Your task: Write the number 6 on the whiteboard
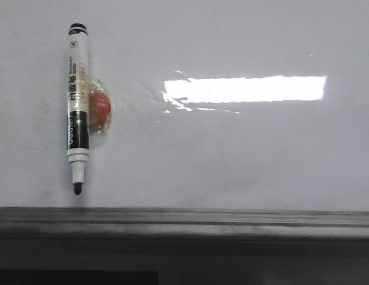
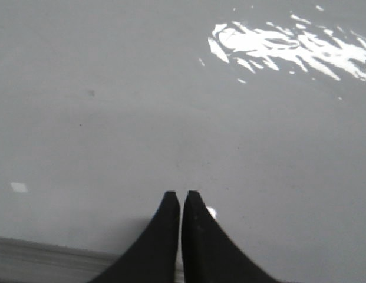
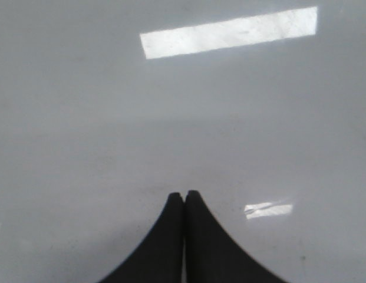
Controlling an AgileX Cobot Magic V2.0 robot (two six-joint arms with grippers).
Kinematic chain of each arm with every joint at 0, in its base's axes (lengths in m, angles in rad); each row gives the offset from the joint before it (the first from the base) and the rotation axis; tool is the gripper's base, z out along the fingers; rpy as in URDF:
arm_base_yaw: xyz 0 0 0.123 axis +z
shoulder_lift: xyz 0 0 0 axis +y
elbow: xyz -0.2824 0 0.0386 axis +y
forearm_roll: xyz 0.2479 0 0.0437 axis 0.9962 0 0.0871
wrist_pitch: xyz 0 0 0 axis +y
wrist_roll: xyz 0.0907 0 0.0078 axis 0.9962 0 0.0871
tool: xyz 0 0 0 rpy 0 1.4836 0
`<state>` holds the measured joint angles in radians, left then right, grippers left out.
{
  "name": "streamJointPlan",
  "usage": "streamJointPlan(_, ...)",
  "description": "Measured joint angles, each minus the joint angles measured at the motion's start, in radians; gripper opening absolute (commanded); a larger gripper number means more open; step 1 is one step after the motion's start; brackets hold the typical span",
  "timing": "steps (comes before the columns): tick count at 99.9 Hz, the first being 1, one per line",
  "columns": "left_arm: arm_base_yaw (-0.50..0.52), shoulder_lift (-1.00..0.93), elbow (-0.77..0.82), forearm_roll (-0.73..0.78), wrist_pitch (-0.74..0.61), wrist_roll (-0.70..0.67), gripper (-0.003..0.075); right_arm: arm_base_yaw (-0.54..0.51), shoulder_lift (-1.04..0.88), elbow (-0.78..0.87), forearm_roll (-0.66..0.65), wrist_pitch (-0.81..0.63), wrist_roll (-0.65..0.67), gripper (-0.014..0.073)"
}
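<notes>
My left gripper is pinched closed, holding nothing; my right gripper likewise, fingertips pressed together, empty. Both hang over the one whiteboard. On it: one uncapped marker, tip toward the dark ledge, one red blob beside it, one glare bar.
</notes>
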<state>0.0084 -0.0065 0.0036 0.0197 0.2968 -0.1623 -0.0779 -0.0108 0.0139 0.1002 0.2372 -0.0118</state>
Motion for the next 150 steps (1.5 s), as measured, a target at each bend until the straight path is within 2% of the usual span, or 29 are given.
streamJointPlan(25, 0.000, 0.000, 0.000, 0.076, -0.071, 0.000, -0.0019, 0.000, 0.000, 0.000, 0.163, -0.066, 0.000, -0.0064)
streamJointPlan(46, 0.004, 0.000, 0.000, 0.103, -0.162, 0.000, -0.0019, 0.000, 0.000, 0.000, 0.189, -0.066, 0.000, -0.0064)
streamJointPlan(64, 0.004, 0.000, 0.000, 0.018, -0.201, -0.032, -0.0019, 0.000, 0.000, 0.000, 0.266, -0.061, 0.000, -0.0064)
streamJointPlan(76, 0.004, 0.000, -0.022, 0.000, -0.149, -0.042, -0.0020, 0.000, 0.000, 0.000, 0.283, -0.028, 0.000, -0.0064)
streamJointPlan(90, 0.004, 0.018, -0.150, 0.047, -0.034, -0.044, -0.0019, 0.000, 0.000, -0.013, 0.283, 0.031, 0.000, -0.0064)
streamJointPlan(107, 0.004, 0.093, -0.276, 0.063, -0.012, -0.044, -0.0019, 0.000, 0.003, -0.044, 0.283, 0.057, 0.000, -0.0064)
streamJointPlan(119, 0.004, 0.114, -0.288, 0.067, -0.006, -0.044, -0.0018, 0.000, 0.035, -0.061, 0.283, 0.077, -0.007, -0.0064)
streamJointPlan(141, 0.004, 0.115, -0.288, 0.067, 0.008, -0.044, -0.0018, 0.000, 0.121, -0.149, 0.283, 0.139, -0.116, -0.0064)
streamJointPlan(150, 0.004, 0.115, -0.288, 0.067, 0.009, -0.044, 0.0006, 0.000, 0.168, -0.186, 0.283, 0.176, -0.129, -0.0064)
